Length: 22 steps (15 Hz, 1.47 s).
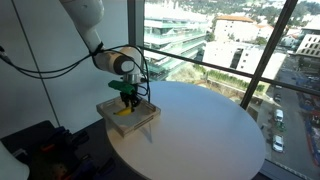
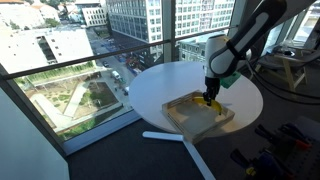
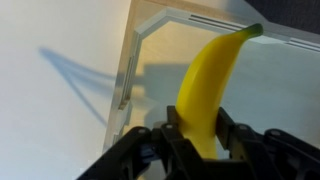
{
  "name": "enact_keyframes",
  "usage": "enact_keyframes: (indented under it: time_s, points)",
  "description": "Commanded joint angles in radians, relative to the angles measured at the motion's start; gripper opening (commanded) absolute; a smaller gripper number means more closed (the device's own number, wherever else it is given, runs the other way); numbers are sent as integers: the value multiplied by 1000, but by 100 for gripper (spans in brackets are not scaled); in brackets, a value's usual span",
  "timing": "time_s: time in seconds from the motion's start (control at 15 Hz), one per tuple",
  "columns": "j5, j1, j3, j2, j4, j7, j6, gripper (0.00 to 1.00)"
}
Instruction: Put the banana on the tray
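The round white worktop (image 1: 215, 125) carries the square shallow wooden tray (image 2: 190, 126) near its edge, and over the tray's pale floor my hand (image 3: 198, 132) is clamped on the small curved yellow banana (image 3: 212, 75). I should lower it flat, well inside the rim, then let go slowly. All three views show my grip; both exterior views show the tray whole.

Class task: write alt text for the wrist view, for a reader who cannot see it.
A gripper holds a yellow banana by its middle, over a shallow tray with a low rim. A white table shows at the left.
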Motion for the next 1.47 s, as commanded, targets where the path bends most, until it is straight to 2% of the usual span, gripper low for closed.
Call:
enact_keyframes:
  time_s: [0.0, 1.27, 1.33, 1.4]
  points:
    - [11, -16, 9, 24, 22, -25, 6, 16]
    - [6, -16, 5, 78, 58, -17, 8, 16]
    - [7, -17, 5, 81, 60, -17, 7, 20]
    - [7, -17, 5, 82, 62, -16, 6, 40]
